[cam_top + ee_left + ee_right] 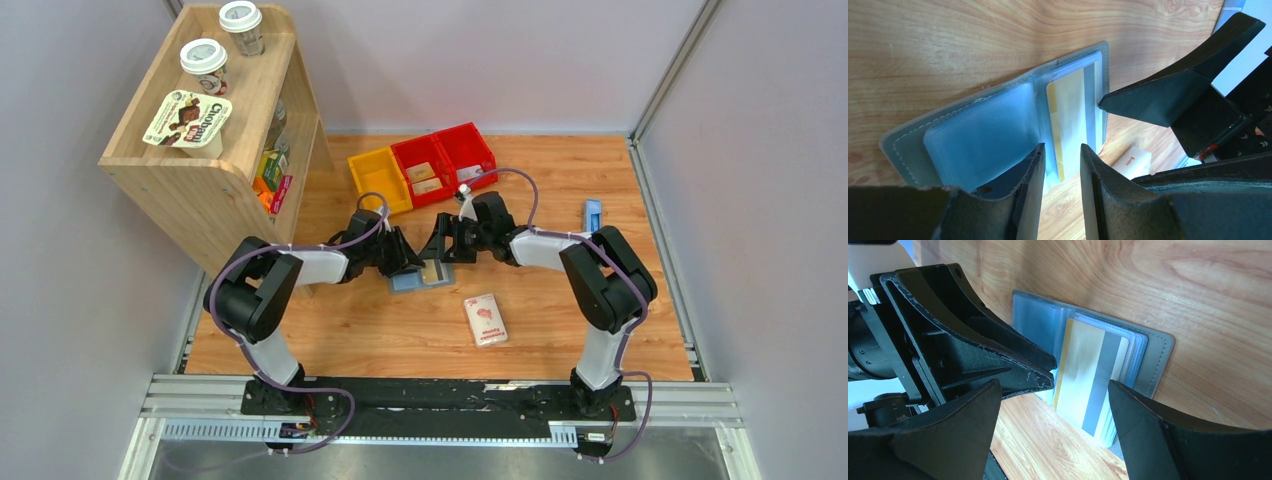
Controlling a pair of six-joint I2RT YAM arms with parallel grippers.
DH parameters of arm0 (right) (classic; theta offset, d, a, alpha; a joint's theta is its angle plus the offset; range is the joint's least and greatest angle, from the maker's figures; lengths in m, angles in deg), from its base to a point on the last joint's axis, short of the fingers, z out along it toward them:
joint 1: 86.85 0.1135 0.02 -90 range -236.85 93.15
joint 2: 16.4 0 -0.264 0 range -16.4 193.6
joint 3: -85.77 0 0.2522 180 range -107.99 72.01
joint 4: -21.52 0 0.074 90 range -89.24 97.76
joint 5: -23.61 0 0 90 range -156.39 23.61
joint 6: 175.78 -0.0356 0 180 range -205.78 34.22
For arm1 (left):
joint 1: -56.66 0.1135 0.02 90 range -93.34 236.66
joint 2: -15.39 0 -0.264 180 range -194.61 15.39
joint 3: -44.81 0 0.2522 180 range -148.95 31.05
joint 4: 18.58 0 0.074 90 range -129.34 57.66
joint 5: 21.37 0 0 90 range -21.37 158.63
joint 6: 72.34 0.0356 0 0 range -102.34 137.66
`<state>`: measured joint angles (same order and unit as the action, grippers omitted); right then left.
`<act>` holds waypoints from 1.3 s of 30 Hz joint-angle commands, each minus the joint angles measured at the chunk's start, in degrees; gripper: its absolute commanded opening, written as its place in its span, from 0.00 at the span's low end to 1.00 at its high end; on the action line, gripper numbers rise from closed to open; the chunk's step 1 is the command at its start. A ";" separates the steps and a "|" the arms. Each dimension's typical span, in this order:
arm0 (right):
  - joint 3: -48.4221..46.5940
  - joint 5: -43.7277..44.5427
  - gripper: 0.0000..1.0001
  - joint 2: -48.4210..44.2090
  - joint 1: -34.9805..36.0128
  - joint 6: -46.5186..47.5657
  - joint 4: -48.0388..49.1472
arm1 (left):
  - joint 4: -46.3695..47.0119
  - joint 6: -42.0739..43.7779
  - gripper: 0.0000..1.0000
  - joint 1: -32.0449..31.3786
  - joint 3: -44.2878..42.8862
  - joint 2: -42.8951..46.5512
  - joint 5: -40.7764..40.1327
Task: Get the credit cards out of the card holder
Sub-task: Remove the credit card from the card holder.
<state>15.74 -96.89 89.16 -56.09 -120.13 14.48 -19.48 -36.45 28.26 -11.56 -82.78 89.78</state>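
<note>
Grey bifold card holder (pixel 416 279) is laid open on wooden table (pixel 350 330), tan striped credit card (pixel 1088 375) pocketed; left gripper (pixel 1062 148) half-parted over its fold, right gripper (pixel 1054 384) spread wide at card's edge, neither gripping.

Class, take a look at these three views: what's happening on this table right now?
Two robot arms meet over the card holder, which lies open on the wooden table. A tan credit card with a grey stripe sits in one of its pockets, not yet pulled out. The left gripper is at one end of the card with its jaws partly apart. The right gripper straddles the card with its jaws wide open. Neither seems to be holding anything.
</note>
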 commanded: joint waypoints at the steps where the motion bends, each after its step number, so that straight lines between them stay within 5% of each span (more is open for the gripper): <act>1: 1.43 1.59 0.86 0.96 0.00 0.07 -1.45 | 5.06 -2.23 0.40 -0.16 -1.42 -1.84 2.40; 15: 1.69 1.06 0.86 1.67 0.00 -0.72 -0.66 | 10.42 -4.43 0.39 -0.16 -0.20 -1.59 3.55; 27: 2.13 0.71 0.86 2.55 -0.35 -1.33 -0.22 | 19.57 -5.04 0.25 -0.07 3.94 4.04 1.97; 39: 2.04 -0.52 0.86 3.60 -0.35 -2.13 0.57 | 20.10 -6.98 0.21 -0.16 2.97 -0.88 4.51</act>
<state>16.59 -97.31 89.90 -57.09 -122.01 16.75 -4.53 -41.81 28.35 -7.19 -82.32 91.70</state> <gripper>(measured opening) 0.860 0.215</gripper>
